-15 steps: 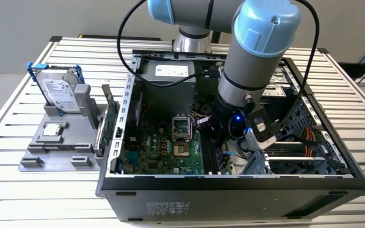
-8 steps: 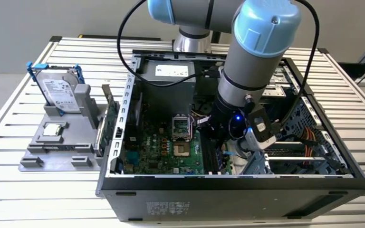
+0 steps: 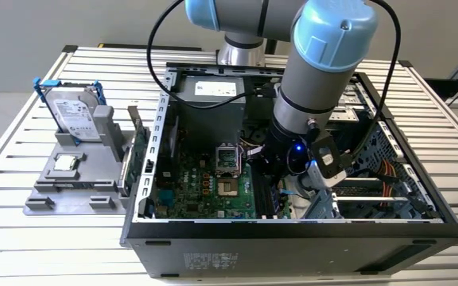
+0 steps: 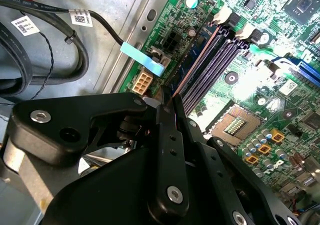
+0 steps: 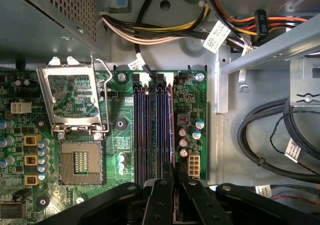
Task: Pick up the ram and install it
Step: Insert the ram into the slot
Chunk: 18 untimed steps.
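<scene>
My gripper (image 5: pixel 175 177) is down inside the open computer case (image 3: pixel 293 235), over the memory slots (image 5: pixel 150 130) of the green motherboard (image 3: pixel 201 190). Its black fingers (image 4: pixel 167 135) are shut on the ram (image 4: pixel 192 62), which I see edge-on as a thin brownish strip. In the first wrist view the ram (image 5: pixel 173 130) runs in line with the outermost slot, beside the small capacitors. Whether it sits in the slot I cannot tell. In the exterior view the gripper (image 3: pixel 275 176) is mostly hidden behind the arm's wrist.
The CPU socket (image 5: pixel 80 160) with its raised metal frame lies beside the slots. Black cables (image 5: pixel 270 135) and a drive cage (image 3: pixel 372 190) crowd the other side. Outside the case, a grey fixture (image 3: pixel 70 179) holds a hard drive in a blue frame (image 3: pixel 74 116) and a green card (image 3: pixel 138 155).
</scene>
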### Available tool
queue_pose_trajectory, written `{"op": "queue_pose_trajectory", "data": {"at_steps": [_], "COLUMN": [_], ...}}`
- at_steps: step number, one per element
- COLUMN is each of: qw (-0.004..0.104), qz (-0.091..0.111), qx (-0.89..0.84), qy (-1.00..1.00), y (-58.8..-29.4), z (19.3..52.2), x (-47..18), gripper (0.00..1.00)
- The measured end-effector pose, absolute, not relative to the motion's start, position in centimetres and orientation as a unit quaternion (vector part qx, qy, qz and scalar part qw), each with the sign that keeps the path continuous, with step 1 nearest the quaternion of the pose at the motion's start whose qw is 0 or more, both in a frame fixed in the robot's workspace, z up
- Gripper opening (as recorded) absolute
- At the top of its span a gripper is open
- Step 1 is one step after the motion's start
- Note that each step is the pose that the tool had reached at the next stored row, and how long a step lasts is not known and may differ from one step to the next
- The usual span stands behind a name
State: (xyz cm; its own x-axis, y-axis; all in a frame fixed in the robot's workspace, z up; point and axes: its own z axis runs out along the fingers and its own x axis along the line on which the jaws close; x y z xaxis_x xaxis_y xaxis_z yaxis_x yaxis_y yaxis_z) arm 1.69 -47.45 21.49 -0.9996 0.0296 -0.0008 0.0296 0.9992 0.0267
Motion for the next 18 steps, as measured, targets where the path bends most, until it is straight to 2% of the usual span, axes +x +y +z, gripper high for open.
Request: {"op": "queue_pose_trajectory", "data": {"at_steps": [5,10,18], "qw": [0.001,0.003,0.009], "qz": [0.008,-0.008,-0.010], "qx": [0.015,0.017,0.018], "qy": [1.000,1.000,1.000], "y": [-47.43,-47.29,-46.73], "z": [22.01,22.04,21.98], "x": [1.68,1.68,1.55], "gripper": [0.00,0.00,0.00]}}
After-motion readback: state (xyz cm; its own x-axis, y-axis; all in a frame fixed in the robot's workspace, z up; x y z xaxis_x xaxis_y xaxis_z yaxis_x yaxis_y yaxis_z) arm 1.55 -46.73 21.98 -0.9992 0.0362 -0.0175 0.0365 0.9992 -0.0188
